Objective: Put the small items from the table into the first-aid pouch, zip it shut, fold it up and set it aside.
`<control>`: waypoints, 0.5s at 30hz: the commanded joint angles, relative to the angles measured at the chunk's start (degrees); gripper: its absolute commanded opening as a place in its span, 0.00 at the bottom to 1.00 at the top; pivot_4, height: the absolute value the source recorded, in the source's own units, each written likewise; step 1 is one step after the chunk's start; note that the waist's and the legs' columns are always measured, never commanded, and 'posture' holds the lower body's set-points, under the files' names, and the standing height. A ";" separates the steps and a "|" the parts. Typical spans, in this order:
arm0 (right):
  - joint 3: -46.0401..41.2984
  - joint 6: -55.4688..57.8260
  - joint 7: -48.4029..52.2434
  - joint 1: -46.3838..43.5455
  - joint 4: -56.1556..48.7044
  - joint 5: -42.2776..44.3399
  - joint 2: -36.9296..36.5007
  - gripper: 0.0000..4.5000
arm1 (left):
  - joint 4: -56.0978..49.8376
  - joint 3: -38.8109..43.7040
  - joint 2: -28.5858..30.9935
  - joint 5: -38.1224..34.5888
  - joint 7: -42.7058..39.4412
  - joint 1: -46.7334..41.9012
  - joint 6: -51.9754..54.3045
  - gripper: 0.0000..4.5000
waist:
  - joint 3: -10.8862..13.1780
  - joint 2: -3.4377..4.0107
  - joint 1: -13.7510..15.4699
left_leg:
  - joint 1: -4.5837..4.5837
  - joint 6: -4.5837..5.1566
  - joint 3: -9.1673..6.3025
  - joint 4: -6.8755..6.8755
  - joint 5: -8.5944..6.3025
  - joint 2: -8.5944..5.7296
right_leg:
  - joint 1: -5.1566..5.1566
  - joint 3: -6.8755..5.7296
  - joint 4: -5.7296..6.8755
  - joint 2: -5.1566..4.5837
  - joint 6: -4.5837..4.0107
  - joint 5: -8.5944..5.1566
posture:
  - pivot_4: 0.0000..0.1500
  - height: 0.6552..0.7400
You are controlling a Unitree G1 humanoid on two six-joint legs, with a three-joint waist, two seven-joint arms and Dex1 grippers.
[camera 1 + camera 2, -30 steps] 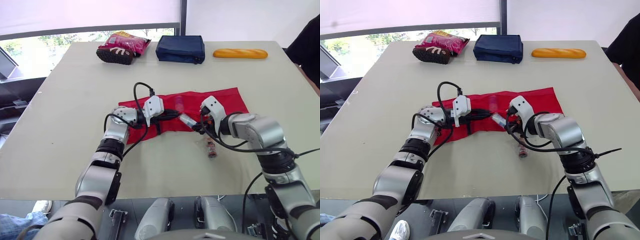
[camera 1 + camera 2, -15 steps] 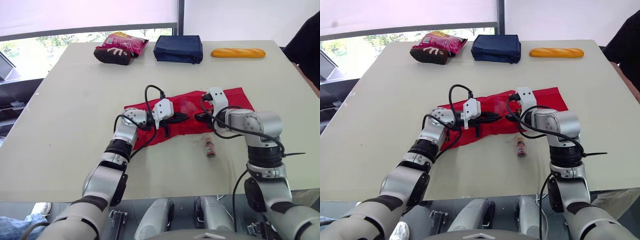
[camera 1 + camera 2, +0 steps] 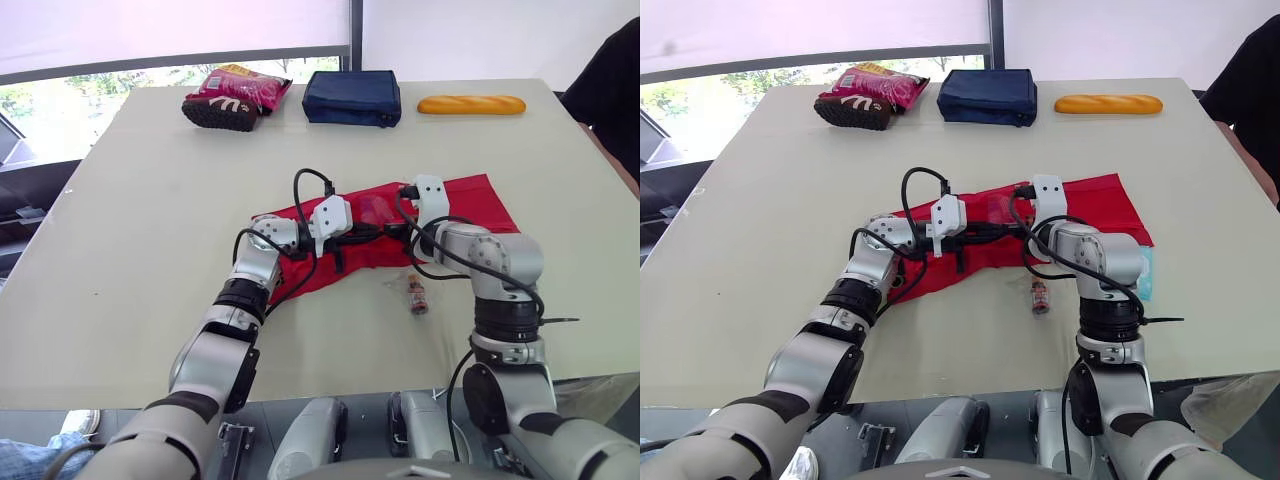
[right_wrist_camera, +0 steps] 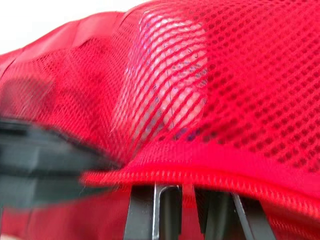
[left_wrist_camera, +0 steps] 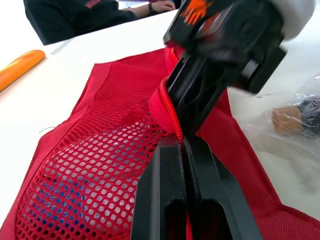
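On the rim of the red pouch (image 5: 100, 165), left tool (image 5: 181, 145) clamped tight.

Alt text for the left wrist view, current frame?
Left tool pinches the raised zipper edge of the red mesh pouch, with the right tool meeting the same edge from opposite. A plastic-wrapped small item lies on the table beside the pouch; a baguette lies farther off.

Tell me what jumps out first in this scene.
The red pouch lies mid-table, with the left tool clamped on its mesh edge and the right tool meeting it there. A small wrapped bottle lies loose on the table, just beside the pouch on its near side.
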 commanded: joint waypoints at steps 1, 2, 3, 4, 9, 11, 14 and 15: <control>-0.20 -5.26 -1.60 -0.53 0.21 0.06 1.35 0.01 | -2.85 0.01 -0.50 -0.97 -0.14 0.51 0.04 0.00 | 0.00 0.00 -0.03 | 0.00 0.00 0.00 0.00 0.00 0.00 | 0.00 0.00 0.00 0.00 0.00 0.00 | 1.00 0.99; 0.26 -6.55 -1.59 -0.40 0.65 0.06 1.52 0.01 | -2.93 -0.05 -0.58 -0.97 -0.15 0.57 0.08 0.00 | 0.00 0.00 -0.03 | 0.00 0.00 0.00 0.00 0.00 0.00 | 0.00 0.00 0.00 0.00 0.00 0.00 | 1.00 0.99; 0.59 -7.20 -1.54 -0.26 0.97 0.21 1.69 0.01 | -3.00 -0.08 -0.66 -0.99 -0.16 0.60 0.14 0.00 | 0.00 0.00 -0.03 | 0.00 0.00 0.00 0.00 0.00 0.00 | 0.00 0.00 0.00 0.01 0.00 0.00 | 1.00 0.99; 0.88 -7.72 -1.48 -0.09 1.14 0.34 1.80 0.01 | -3.03 -0.11 -0.73 -0.99 -0.16 0.61 0.15 0.00 | 0.00 0.00 -0.04 | 0.00 0.00 0.00 0.00 0.00 0.00 | 0.00 0.00 0.00 0.01 0.00 0.00 | 1.00 0.99; 1.85 -7.27 -0.12 0.65 0.67 1.43 0.75 0.36 | -2.82 -0.12 -0.96 -0.92 -0.20 0.35 0.11 0.00 | 0.00 0.01 -0.04 | 0.01 0.00 0.00 0.00 0.00 0.00 | 0.00 0.00 0.00 0.01 0.00 0.00 | 1.00 0.99; 1.77 -3.97 0.59 0.92 -0.62 2.46 -0.11 0.60 | -2.43 -0.06 -0.92 -0.87 -0.29 0.16 -0.03 0.00 | 0.00 0.01 -0.02 | 0.01 0.00 0.00 -0.01 0.00 0.00 | 0.00 0.01 0.00 0.01 0.00 0.00 | 1.00 0.99; 2.18 -0.65 1.62 1.43 -2.73 3.44 -1.81 0.81 | -2.00 0.06 -0.87 -0.80 -0.36 -0.07 -0.13 0.00 | -0.02 0.03 0.00 | 0.01 0.00 0.00 -0.01 0.00 0.00 | 0.00 0.01 0.00 0.01 0.00 0.00 | 1.00 0.99; 2.49 0.32 2.23 1.81 -4.04 3.80 -2.73 0.81 | -1.81 0.12 -0.87 -0.81 -0.35 -0.21 -0.14 0.00 | -0.02 0.04 0.07 | 0.01 0.00 0.00 -0.01 0.00 0.00 | 0.00 0.01 0.00 0.01 0.00 0.00 | 1.00 0.99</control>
